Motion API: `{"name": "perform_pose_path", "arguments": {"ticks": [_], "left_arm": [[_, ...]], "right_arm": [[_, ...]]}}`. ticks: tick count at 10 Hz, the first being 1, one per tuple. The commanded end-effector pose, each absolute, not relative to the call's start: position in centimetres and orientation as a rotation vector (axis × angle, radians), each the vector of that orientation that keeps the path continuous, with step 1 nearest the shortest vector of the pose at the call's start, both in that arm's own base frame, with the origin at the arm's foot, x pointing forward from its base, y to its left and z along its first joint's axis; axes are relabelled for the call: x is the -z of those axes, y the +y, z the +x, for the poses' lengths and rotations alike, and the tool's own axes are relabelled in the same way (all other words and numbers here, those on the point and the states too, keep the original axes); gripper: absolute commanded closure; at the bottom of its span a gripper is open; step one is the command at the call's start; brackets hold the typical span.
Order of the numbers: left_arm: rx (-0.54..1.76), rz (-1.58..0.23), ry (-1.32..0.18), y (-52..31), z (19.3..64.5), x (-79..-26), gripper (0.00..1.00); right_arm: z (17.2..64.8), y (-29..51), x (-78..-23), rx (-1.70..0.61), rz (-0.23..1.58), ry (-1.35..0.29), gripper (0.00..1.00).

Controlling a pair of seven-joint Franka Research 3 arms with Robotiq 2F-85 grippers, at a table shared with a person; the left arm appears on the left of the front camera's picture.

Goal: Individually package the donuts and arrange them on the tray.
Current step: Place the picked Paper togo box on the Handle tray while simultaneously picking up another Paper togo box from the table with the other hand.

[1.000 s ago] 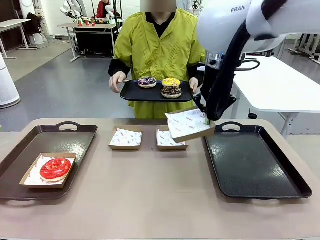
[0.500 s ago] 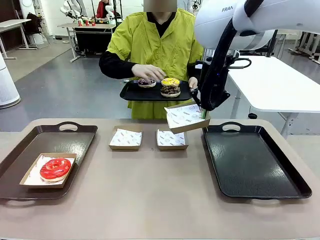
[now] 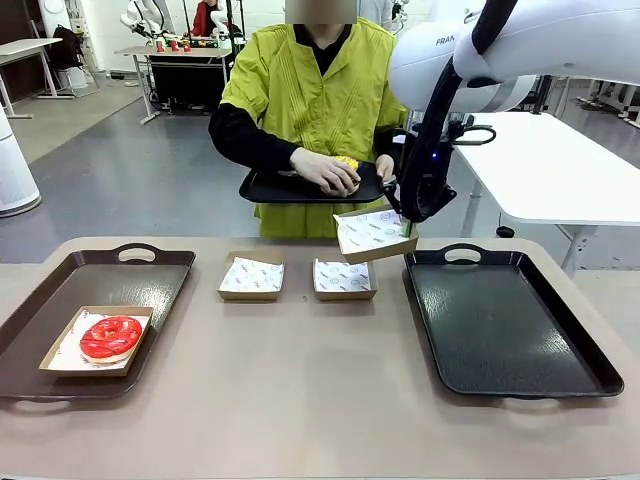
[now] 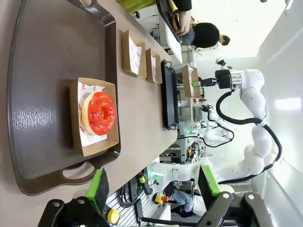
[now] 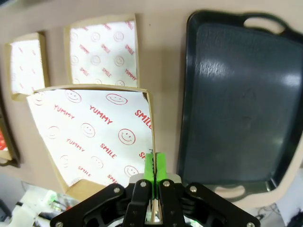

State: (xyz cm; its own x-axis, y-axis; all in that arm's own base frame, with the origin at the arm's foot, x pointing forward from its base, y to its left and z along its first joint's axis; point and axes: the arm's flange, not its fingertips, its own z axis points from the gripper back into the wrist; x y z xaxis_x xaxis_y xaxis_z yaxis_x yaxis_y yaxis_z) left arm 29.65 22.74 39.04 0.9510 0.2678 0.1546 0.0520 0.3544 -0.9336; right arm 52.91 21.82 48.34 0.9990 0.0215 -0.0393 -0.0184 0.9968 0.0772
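Right arm [image 3: 520,40]: glossy white rounded shells, grey "FRAN" lettering, black cable [image 3: 484,128] looped by a black wrist. Right gripper [image 5: 155,158]: black, silver screws, green pads. Left gripper [image 4: 153,185]: the same black and green. Person [image 3: 310,90]: yellow-green pleated smock, black long sleeves [image 3: 245,140].

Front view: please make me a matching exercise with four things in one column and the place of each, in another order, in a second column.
Things
1. red-glazed ring donut
2. lifted brown cardboard box with printed paper lining
3. large black plastic tray
4. small black tray

Places
A. held by the person at the far side
B. flat on the table, at the robot's right
C. in a shallow carton on the brown tray at the left
D. pinched at its edge by the robot's right hand, above the table

Pairs: 1-C, 2-D, 3-B, 4-A
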Motion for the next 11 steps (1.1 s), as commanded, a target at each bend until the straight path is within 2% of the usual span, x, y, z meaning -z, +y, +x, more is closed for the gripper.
{"name": "perform_pose_path", "arguments": {"ticks": [1, 11], "left_arm": [[-0.138, -1.213, -0.314, 23.05, 29.30, -39.17, 0.01], [-0.138, -1.213, -0.314, 23.05, 29.30, -39.17, 0.01]], "right_arm": [[52.33, 21.81, -48.85, -0.019, 0.084, 0.041, 1.00], [52.33, 21.81, -48.85, -0.019, 0.084, 0.041, 1.00]]}}
